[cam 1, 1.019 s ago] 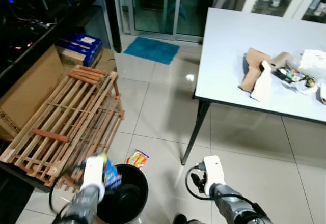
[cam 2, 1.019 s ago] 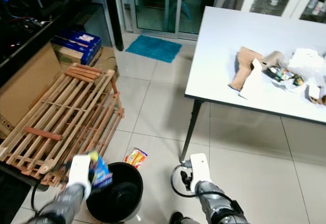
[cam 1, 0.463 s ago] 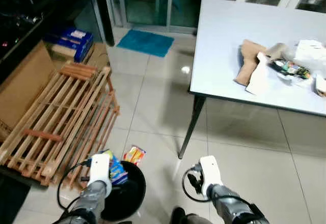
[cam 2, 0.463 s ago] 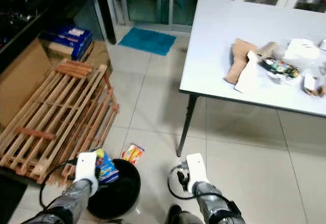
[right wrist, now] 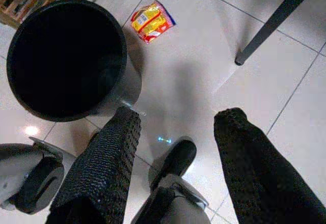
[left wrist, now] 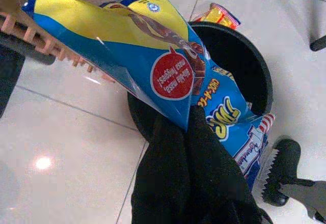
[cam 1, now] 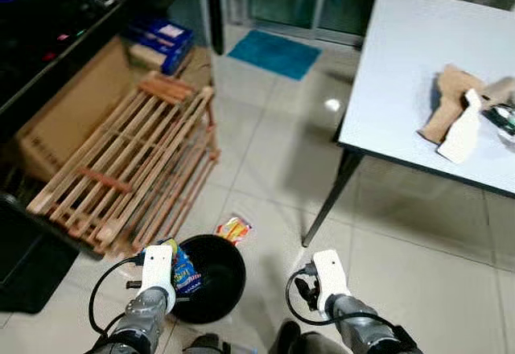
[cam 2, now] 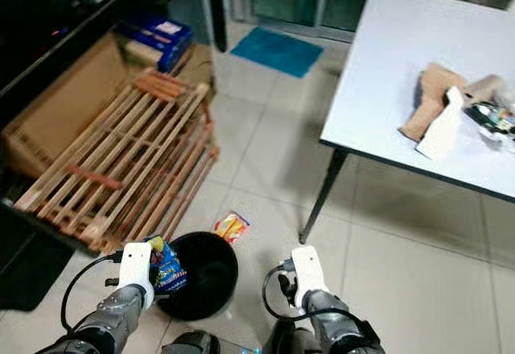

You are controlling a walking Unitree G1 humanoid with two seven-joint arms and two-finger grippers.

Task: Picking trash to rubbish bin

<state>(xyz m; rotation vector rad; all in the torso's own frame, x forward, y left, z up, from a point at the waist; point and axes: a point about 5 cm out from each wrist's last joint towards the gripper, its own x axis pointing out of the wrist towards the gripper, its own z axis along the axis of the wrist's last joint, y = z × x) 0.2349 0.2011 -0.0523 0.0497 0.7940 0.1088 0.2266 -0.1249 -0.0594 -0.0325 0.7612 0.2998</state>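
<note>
left gripper (left wrist: 191, 127) clenched on blue snack bag (left wrist: 168, 71) over black bin (right wrist: 66, 56), right gripper (right wrist: 175, 132) spread

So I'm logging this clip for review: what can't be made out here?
- Inside of the bin: too dark, right wrist view.
- Print on the floor wrapper: too small, eye views.
- Table clutter: cut off by the edge.
- Left gripper fingertips: hidden by the blue packet.

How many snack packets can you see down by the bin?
2. A blue snack packet is held in the left gripper over the black bin; a yellow packet lies on the floor beside it. More could be hidden inside.
</note>
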